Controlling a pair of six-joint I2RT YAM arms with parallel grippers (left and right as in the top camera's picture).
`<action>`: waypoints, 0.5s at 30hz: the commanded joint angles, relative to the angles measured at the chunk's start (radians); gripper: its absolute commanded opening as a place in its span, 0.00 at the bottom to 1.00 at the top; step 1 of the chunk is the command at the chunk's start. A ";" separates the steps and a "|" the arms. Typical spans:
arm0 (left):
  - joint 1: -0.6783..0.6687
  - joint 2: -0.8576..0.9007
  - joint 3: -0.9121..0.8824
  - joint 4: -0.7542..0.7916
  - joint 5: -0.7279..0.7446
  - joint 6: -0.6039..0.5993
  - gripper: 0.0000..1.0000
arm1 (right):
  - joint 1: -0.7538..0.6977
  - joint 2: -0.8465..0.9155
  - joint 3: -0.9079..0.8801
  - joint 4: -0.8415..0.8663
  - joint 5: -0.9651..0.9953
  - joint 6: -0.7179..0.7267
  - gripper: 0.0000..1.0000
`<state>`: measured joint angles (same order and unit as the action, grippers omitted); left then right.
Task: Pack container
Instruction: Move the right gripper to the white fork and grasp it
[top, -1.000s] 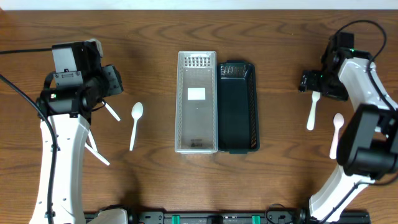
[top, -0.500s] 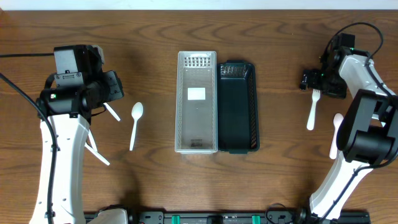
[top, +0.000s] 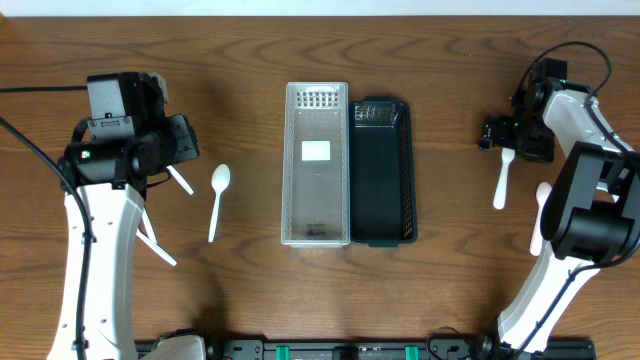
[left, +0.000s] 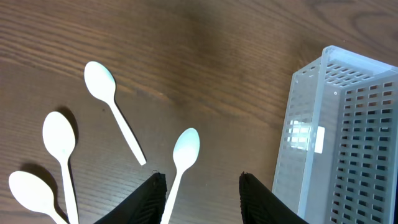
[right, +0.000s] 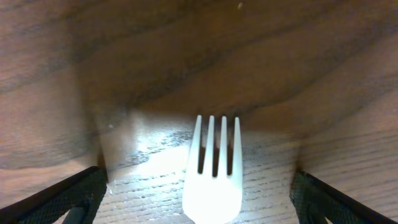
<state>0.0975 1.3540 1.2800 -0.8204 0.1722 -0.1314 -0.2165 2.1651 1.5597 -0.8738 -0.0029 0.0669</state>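
The right gripper (right: 198, 186) is hanging low over a white fork (right: 214, 168), jaws spread wide and holding nothing. The tines are lying between its two fingers, pointing away from the wrist camera.

What's worrying me is how thin the fork is. It is lying flat on the counter (top: 250, 60), so if the fingers close before getting right down to the wood, they could skate over it or flick it aside. A pinch up near the tines rather than on the handle might also let it swing once lifted. A lone spoon (top: 541, 213) is lying near the fork's handle, partly under the arm, and I could see it getting nudged.

From overhead, that right arm is reaching toward the far right of the counter, its wrist turned in toward the middle. The left arm is rising from the front edge, its wrist bent toward the centre. The left gripper (left: 200, 186) is open and empty too, pointing down at a nearer spoon (left: 185, 152) whose handle is running into the gap between the fingers. Three more spoons are lying off to one side.

The clear container (top: 317, 200) and the dark container (top: 380, 190) are sitting side by side mid-counter, touching. No cutlery is showing in either, so I'd say packing is barely starting.
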 joint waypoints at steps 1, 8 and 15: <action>0.002 -0.002 0.019 -0.009 -0.009 -0.008 0.41 | -0.005 0.039 -0.018 0.012 -0.012 -0.009 0.99; 0.002 -0.002 0.019 -0.010 -0.009 -0.008 0.41 | -0.005 0.039 -0.018 0.021 -0.013 -0.008 0.92; 0.002 -0.002 0.019 -0.011 -0.009 -0.008 0.41 | -0.005 0.039 -0.018 0.018 -0.013 -0.008 0.45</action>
<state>0.0975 1.3540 1.2800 -0.8276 0.1726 -0.1314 -0.2165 2.1666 1.5593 -0.8551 0.0032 0.0597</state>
